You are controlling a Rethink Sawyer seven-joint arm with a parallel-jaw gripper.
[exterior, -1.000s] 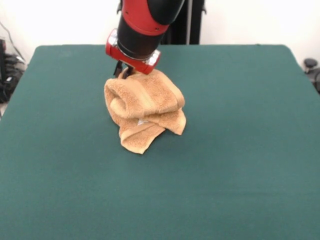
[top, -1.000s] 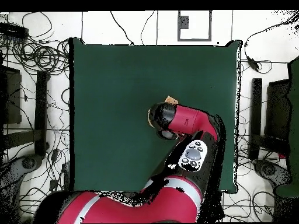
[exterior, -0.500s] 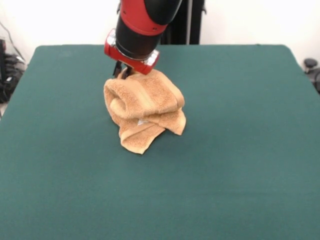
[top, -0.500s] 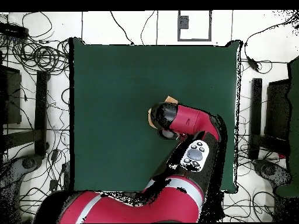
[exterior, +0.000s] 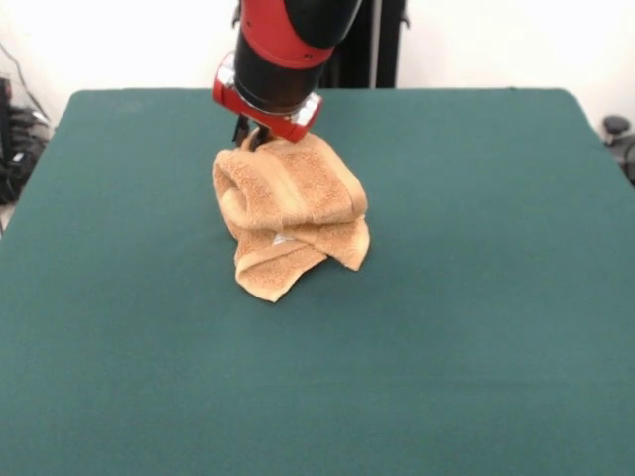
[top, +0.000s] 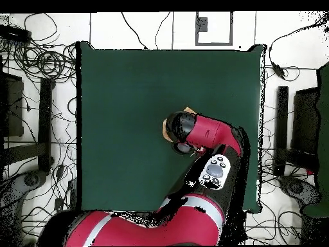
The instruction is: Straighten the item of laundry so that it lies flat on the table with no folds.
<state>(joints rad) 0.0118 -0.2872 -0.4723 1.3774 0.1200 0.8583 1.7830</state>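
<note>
The red and black arm (exterior: 288, 40) is coming down from the top of the front view, its wrist pointing almost straight down over the towel and leaning slightly toward the picture's left. In the overhead view the arm (top: 205, 138) is sweeping in from the bottom edge, bending across the right half of the worktop and covering nearly all of the towel.

The gripper (exterior: 250, 139) is sitting at the top back edge of the towel, only its dark tips showing below the red wrist collar. The cloth is bunching right up against them, and the tips are mostly hidden, but they are pinching the fabric.

The golden-tan towel (exterior: 290, 213) is standing in a bunched, rolled heap on the dark green worktop (exterior: 476, 327), a little left of centre and toward the far side in the front view. A thick roll is forming its upper part, with the woven band curving across it, and folded corners are hanging down to the felt below. In the overhead view only a small tan corner (top: 187, 110) is peeking out beside the wrist.
</note>
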